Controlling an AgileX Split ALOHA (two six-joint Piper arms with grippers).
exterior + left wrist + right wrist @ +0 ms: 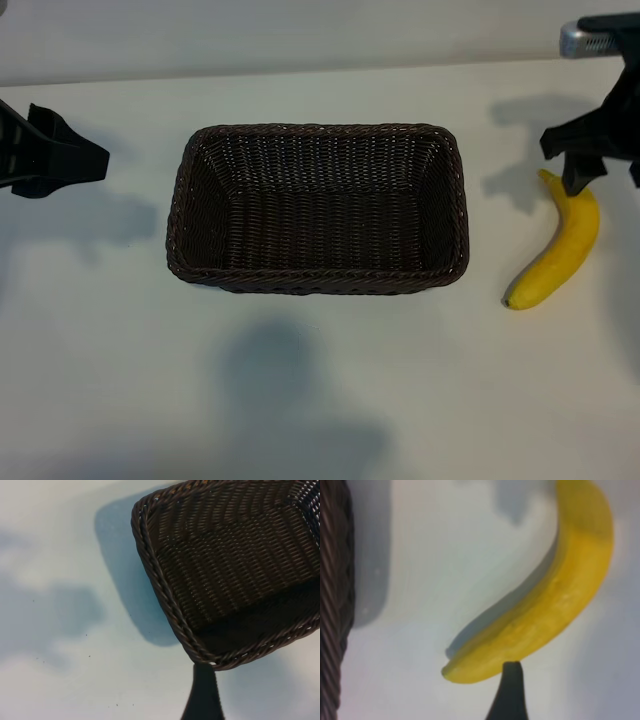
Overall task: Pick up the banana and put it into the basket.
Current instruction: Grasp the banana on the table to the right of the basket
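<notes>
One banana [560, 250], bright yellow and unpeeled, lies on the white table [320, 400] directly under the right gripper [600, 165], its upper end below the spread black fingers. One dark brown woven wicker basket [190, 200] sits between the two grippers, well apart from each. Two grippers show: the right one, and the left gripper [60, 155] beside the basket's left end.

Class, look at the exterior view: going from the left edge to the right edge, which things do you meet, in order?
left gripper → basket → banana. The right gripper hangs over the banana's upper end, so it has no separate place in the order.
</notes>
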